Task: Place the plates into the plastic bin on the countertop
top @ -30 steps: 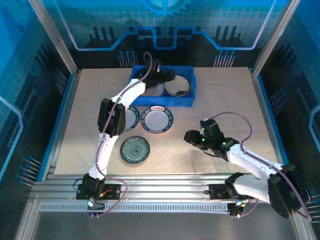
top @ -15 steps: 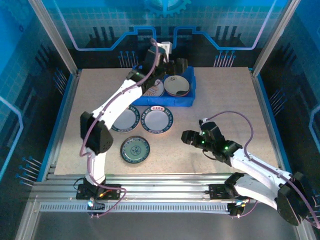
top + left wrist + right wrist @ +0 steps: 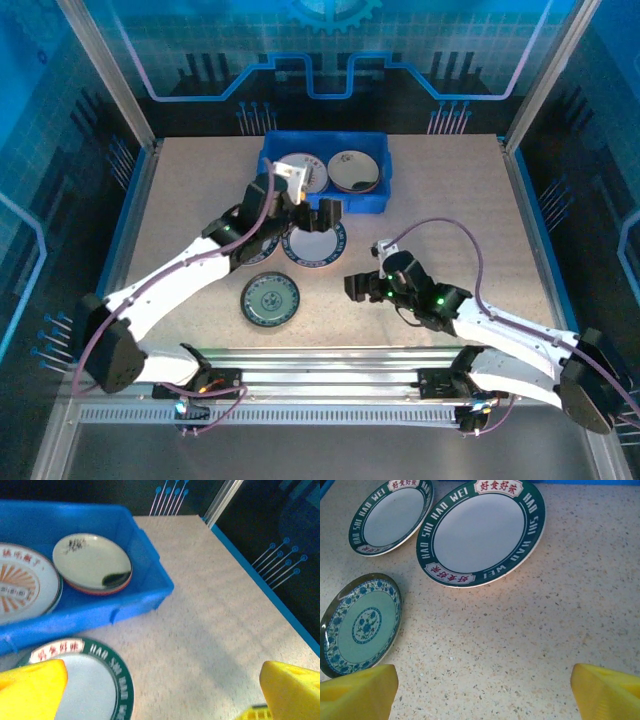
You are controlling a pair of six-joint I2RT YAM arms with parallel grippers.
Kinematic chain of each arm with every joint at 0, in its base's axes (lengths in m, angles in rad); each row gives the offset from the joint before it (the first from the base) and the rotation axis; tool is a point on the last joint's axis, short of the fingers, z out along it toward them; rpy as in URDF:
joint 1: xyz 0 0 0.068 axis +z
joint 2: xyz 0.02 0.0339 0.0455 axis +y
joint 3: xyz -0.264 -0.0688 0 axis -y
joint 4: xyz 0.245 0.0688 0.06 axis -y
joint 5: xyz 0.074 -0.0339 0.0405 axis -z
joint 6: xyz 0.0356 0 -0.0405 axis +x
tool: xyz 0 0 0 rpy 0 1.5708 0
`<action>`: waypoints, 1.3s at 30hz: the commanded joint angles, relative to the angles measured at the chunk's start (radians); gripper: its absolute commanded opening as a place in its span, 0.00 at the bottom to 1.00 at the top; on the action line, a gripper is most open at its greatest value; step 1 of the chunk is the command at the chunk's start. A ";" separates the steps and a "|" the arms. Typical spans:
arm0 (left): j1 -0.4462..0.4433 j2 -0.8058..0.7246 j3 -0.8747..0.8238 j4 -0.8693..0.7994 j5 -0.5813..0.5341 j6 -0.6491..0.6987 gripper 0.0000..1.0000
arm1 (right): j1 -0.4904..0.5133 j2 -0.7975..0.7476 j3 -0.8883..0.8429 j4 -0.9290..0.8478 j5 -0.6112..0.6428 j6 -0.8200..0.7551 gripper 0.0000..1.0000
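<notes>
While three plates lie flat on the desk [image 3: 450,200] in front of the blue plastic bin [image 3: 360,204], two stacks are already seen inside it: a white sunburst plate [image 3: 20,582] and, beside it, a cream plate [image 3: 92,562] resting on an orange one. The left claw [image 3: 163,690] is held wide open and empty just in front of the bin's near wall, over the green-rimmed plate [image 3: 480,530]. The right claw [image 3: 484,690] is likewise spread wide with nothing between its fingers, low over bare desk. It faces that plate, a second green-rimmed plate [image 3: 390,515] and a blue floral plate [image 3: 360,625].

A pick of one of these three is judged to be the step in hand. Since they lie flat, the rim should be approached at a shallow angle, with one finger slid under the lip and the other brought onto the upper face. The green-rimmed plate is best taken by one arm only, as both claws are near it and a clash could be risked. Once gripped, it should be lifted clear of the bin wall and lowered level onto a stack.
</notes>
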 commanded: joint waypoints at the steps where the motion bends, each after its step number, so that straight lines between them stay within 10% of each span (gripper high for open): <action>1: -0.002 -0.123 -0.094 -0.092 -0.014 -0.073 0.99 | 0.034 0.019 0.041 0.009 0.062 -0.058 0.92; 16: -0.002 -0.299 -0.372 -0.198 0.062 -0.218 0.99 | -0.124 0.128 0.073 0.029 -0.161 0.249 0.83; 22: -0.002 -0.279 -0.417 -0.140 0.043 -0.258 0.96 | -0.223 0.248 0.047 0.196 -0.248 0.332 0.47; 31: 0.012 -0.368 -0.538 0.031 0.009 -0.301 0.99 | -0.264 0.529 0.135 0.415 -0.350 0.371 0.43; 39: 0.047 -0.305 -0.505 0.040 0.192 -0.302 0.97 | -0.274 0.715 0.191 0.525 -0.390 0.442 0.30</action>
